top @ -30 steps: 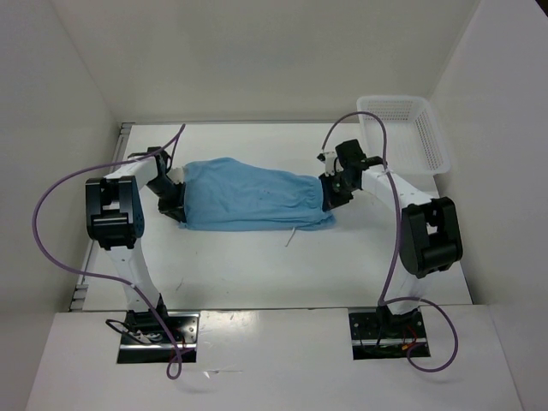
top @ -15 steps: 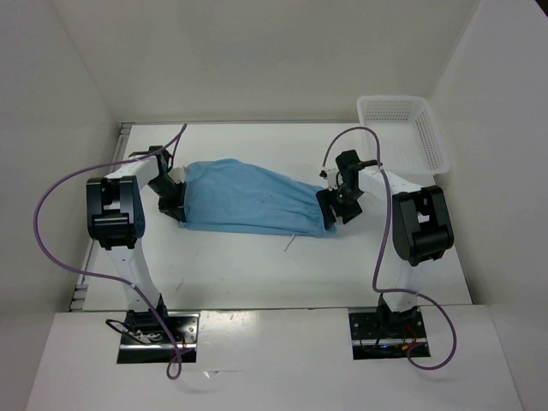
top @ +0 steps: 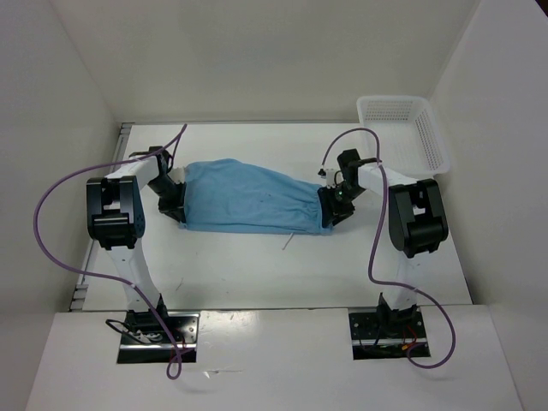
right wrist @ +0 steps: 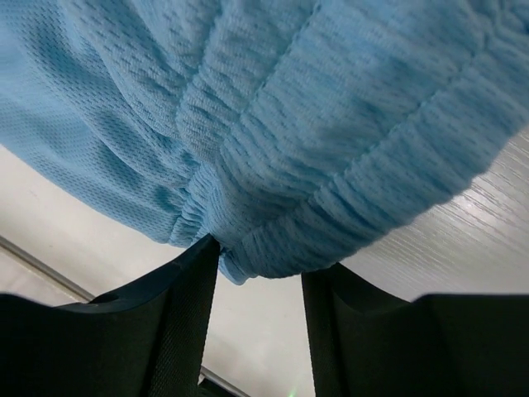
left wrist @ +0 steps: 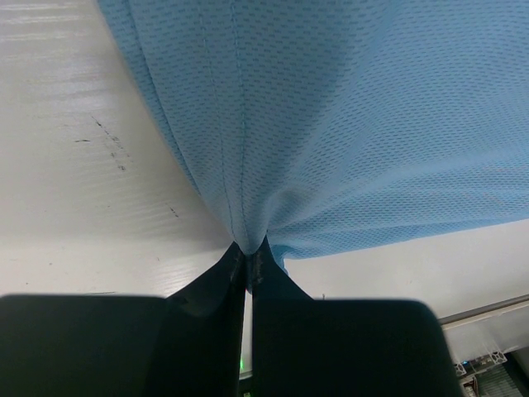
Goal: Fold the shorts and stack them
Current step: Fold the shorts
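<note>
Now left claw (left wrist: 248, 253) pinched shut on shorts (top: 248, 197); right claw (right wrist: 260, 258) straddles waistband (right wrist: 355, 157), grip unclear. I'd want even tension, square fold.

Matt, sky-blue, fine-mesh cloth shorts (left wrist: 347, 124) with puckered elastic waistband (right wrist: 331, 165); smooth, faintly scuffed white table (left wrist: 74, 165).

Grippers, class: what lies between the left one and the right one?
The shorts span from left gripper to right gripper, seen in the top external view.
</note>
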`<state>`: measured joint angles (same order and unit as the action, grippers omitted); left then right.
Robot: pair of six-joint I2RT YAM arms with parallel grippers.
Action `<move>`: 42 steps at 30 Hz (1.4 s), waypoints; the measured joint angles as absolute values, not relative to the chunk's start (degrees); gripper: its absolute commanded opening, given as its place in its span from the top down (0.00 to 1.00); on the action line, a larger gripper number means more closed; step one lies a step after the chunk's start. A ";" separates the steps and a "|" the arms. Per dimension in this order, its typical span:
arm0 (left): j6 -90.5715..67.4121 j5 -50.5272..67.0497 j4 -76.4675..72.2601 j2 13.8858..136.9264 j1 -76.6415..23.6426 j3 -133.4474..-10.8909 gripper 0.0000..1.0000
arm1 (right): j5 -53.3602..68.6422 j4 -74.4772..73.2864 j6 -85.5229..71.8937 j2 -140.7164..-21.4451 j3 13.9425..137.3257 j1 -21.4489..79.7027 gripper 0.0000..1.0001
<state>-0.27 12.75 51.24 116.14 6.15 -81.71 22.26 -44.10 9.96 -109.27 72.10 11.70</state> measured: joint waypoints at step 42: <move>-0.21 13.19 53.54 117.78 -13.15 -110.19 0.30 | 19.16 -41.17 13.04 -105.75 77.28 11.35 1.00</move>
